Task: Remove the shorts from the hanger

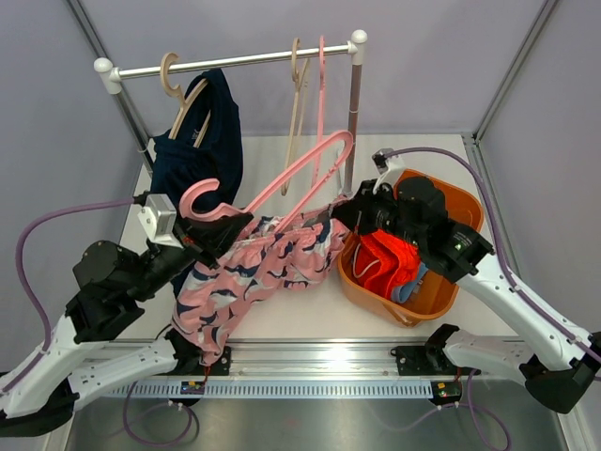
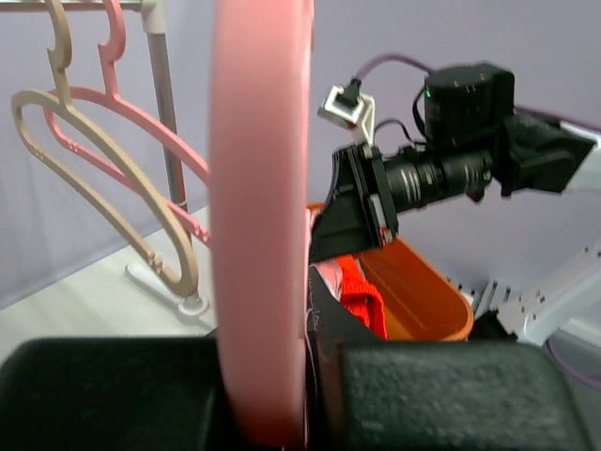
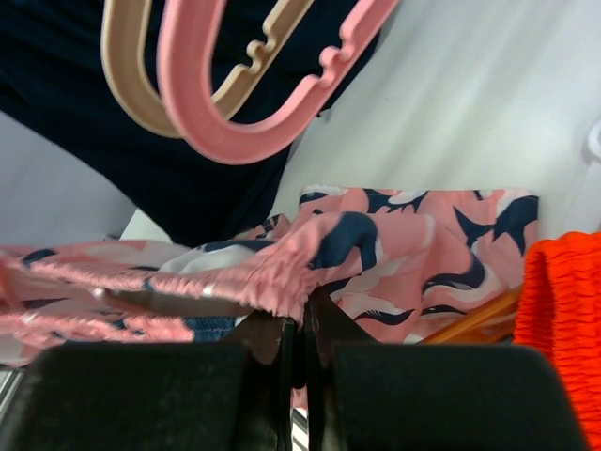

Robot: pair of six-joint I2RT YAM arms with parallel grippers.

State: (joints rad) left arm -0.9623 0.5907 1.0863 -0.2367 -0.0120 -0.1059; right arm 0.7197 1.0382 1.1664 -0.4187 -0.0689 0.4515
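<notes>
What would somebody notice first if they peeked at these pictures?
Probably the big pink hanger in the middle, pinched in the left gripper, with the pink patterned shorts spread below it and their edge pinched by the right gripper. Next come the bright orange shorts lying in the orange tub on the right. The dark navy top hangs from the rail at the back left.

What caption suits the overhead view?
Left gripper clamps the pink hanger while the right gripper pinches the pink patterned shorts.
</notes>
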